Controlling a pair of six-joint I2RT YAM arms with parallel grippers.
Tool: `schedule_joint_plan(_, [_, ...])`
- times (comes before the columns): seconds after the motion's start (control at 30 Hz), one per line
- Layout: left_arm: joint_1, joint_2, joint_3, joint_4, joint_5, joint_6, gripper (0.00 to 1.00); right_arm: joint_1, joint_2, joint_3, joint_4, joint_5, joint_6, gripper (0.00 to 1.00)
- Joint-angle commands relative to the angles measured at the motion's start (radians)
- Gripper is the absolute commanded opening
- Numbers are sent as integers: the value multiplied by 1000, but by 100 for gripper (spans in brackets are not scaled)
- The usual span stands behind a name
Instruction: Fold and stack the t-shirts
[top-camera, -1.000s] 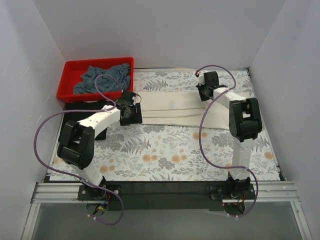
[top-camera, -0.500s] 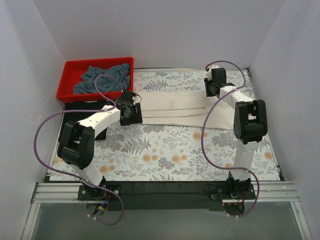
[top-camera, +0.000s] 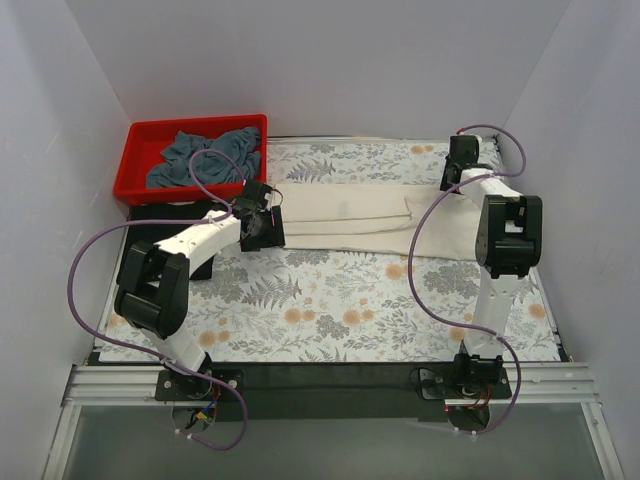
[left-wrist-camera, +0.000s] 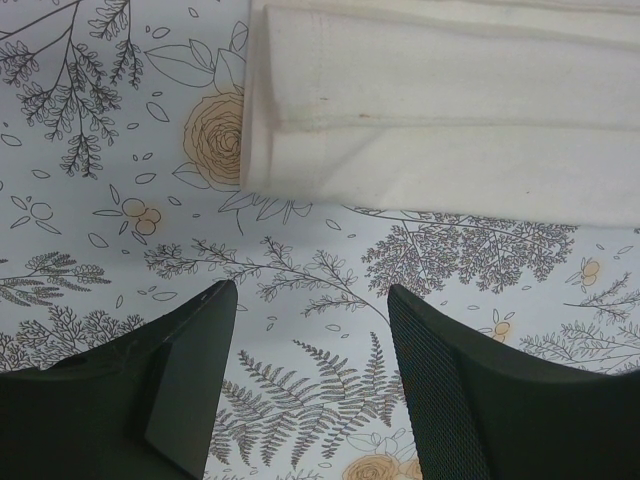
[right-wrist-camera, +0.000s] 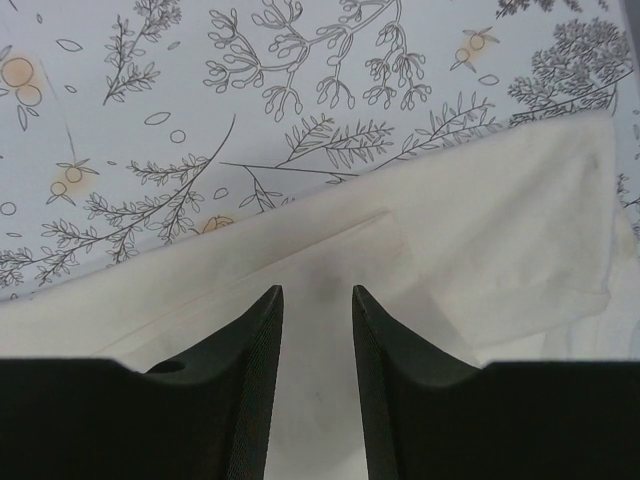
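The cream-white t-shirt (top-camera: 345, 210) lies folded in a long strip across the back of the table. My left gripper (top-camera: 262, 228) is open and empty over the tablecloth, just short of the shirt's left end (left-wrist-camera: 450, 120). My right gripper (top-camera: 460, 165) hovers near the back right corner, above the shirt's right end (right-wrist-camera: 480, 230). Its jaws stand a narrow gap apart with nothing between them. The slate grey-blue t-shirt (top-camera: 205, 155) lies crumpled in the red bin. A black cloth (top-camera: 155, 222), apparently the black t-shirt, lies under my left forearm.
The red plastic bin (top-camera: 125, 170) stands at the back left corner. The floral tablecloth (top-camera: 330, 300) covers the table. White walls close in on the left, back and right. My right arm's cable loops over the shirt's right part.
My right gripper has moved to the right, from above the shirt's middle-right to its right end near the back corner. The left arm has not moved.
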Motion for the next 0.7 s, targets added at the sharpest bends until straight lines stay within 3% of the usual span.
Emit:
schedule_joint_plan(0.0, [-5, -16, 18, -11, -3, 2, 58, -1, 34, 53, -15, 8, 58, 36])
schedule_joint_plan(0.27, [-5, -12, 20, -14, -7, 2, 58, -33, 83, 70, -15, -28, 69, 34])
schedule_joint_plan(0.37, [-5, -10, 18, -17, -9, 0, 58, -35, 88, 68, -15, -38, 66, 25])
schedule_joint_plan(0.43, [-5, -10, 18, -16, -9, 0, 58, -35, 85, 67, -15, -41, 57, 10])
schedule_joint_plan(0.5, [-3, -9, 18, -17, -9, 0, 58, -35, 77, 65, -13, -46, 51, 3])
schedule_joint_plan(0.67, [-5, -7, 18, -16, -4, -2, 58, -35, 64, 70, -12, -51, 15, 1])
